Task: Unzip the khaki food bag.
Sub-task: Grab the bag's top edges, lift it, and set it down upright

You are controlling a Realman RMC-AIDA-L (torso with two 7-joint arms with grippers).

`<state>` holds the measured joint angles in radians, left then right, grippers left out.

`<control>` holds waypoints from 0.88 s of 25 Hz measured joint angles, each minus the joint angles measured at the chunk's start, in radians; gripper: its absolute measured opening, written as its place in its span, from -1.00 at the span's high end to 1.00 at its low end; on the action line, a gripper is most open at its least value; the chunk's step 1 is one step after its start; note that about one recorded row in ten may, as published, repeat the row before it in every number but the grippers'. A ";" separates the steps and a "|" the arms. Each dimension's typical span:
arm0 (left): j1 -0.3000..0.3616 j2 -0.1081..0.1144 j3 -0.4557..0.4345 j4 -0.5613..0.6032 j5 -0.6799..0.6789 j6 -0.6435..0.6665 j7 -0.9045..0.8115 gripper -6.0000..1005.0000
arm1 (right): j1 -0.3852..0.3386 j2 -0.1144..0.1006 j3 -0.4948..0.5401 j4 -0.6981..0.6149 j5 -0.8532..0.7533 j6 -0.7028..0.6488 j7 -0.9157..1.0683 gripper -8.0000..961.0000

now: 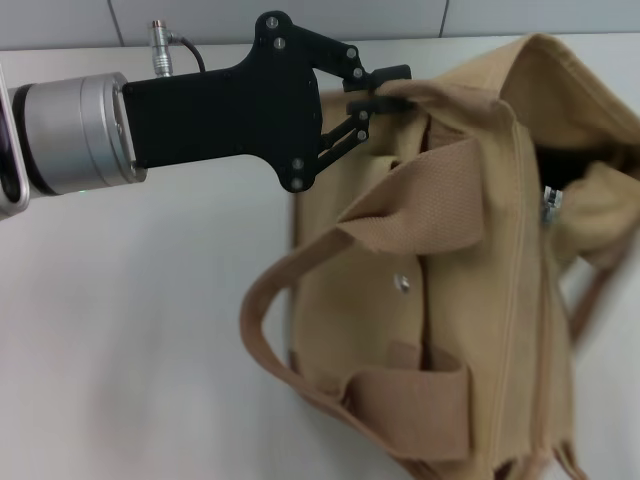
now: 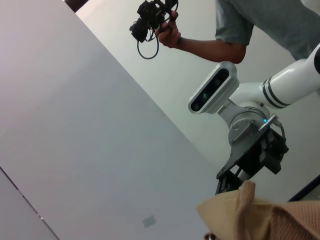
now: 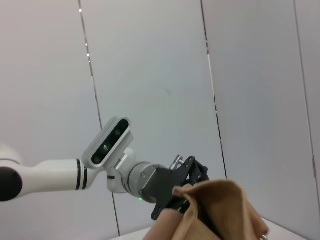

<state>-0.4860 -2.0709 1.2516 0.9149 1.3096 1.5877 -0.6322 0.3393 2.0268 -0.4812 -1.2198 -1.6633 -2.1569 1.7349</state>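
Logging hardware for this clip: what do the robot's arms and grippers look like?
The left gripper is a flat matte-black plate with silver screws and linkage fingers, on a silver cylindrical wrist with a metal cable plug. The right wrist view shows that arm white with black bands and a grey camera pod. The right gripper looks alike: black, on a white, black-banded arm with a camera pod.

Black end effector (image 1: 385, 88), silver wrist (image 1: 75, 132), white arms

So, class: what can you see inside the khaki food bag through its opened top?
Only a dark gap shows inside the khaki food bag beside the zipper pull; its fabric hides any contents. The left gripper pinches the rim.
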 joint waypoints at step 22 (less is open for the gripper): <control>0.007 -0.003 0.009 -0.001 0.000 -0.018 0.042 0.82 | 0.120 0.051 -0.283 -0.150 -0.236 0.342 0.204 -0.45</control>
<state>-0.4790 -2.0739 1.2611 0.9138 1.3094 1.5697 -0.5905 0.4590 2.0775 -0.7640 -1.3699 -1.8996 -1.8154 1.9384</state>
